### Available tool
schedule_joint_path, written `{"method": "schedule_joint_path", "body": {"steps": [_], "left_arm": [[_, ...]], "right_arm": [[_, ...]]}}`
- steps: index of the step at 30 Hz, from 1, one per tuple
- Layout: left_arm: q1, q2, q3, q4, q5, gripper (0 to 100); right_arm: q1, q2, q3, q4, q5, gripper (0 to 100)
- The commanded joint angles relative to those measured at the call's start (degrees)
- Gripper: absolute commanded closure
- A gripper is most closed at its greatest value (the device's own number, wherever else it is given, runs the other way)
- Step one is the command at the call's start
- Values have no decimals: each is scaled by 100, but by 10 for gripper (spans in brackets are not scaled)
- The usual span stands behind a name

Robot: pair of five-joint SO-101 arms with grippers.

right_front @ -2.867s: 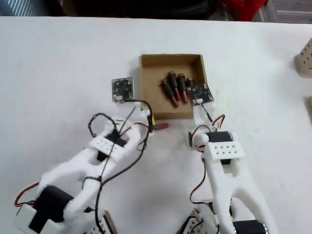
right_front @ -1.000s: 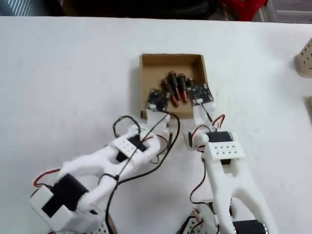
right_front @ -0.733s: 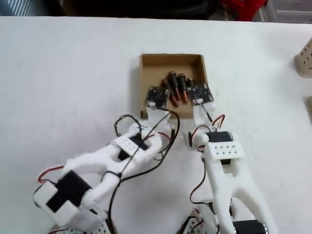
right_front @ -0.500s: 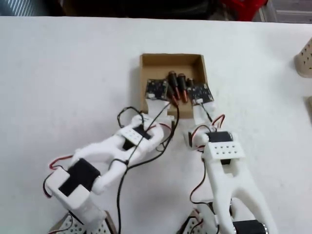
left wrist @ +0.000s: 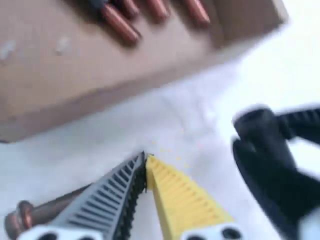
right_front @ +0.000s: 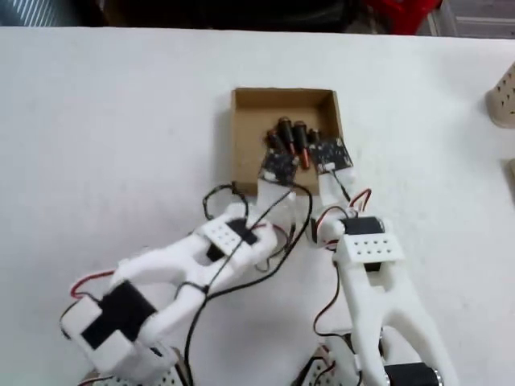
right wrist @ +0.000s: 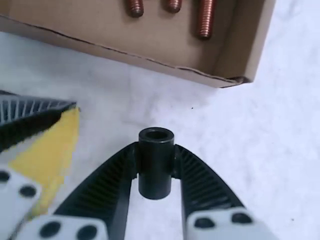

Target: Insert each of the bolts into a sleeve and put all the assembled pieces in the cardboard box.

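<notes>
The cardboard box [right_front: 245, 133] sits mid-table with several assembled black-and-copper pieces [right_front: 291, 143] inside. My left arm [right_front: 217, 241] stretches to the box's near edge, close beside my right arm [right_front: 366, 249]. My left gripper [left wrist: 146, 159], grey and yellow fingers pressed together, is shut empty above a copper bolt [left wrist: 35, 216] whose head sticks out to one side. My right gripper [right wrist: 156, 150] is shut on an upright black sleeve [right wrist: 156, 167], its bore facing up, just outside the box wall [right wrist: 150, 60]. The left gripper's fingers [right wrist: 47, 127] are close beside the sleeve. The sleeve [left wrist: 260, 145] also appears in the left wrist view.
A beige perforated block [right_front: 503, 100] stands at the table's right edge. The white table [right_front: 121, 121] stretches wide to the left of the box and behind it. Threaded bolt ends [right wrist: 205, 20] lie inside the box near its front wall.
My left arm has swung right along the box's front edge, ending next to the right gripper. The right arm has stayed still with the sleeve.
</notes>
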Motion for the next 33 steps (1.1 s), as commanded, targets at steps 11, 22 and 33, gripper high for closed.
{"method": "schedule_joint_path", "body": {"steps": [11, 22, 33], "left_arm": [[233, -1490, 1046, 229, -167, 976], [-347, -2510, 1319, 1187, 571, 976], [-1112, -725, 466, 835, 976, 976]], "right_arm": [[4, -251, -53, -13, 0, 982], [4, -251, -53, -22, 0, 982], [4, -251, -53, -22, 0, 981]]}}
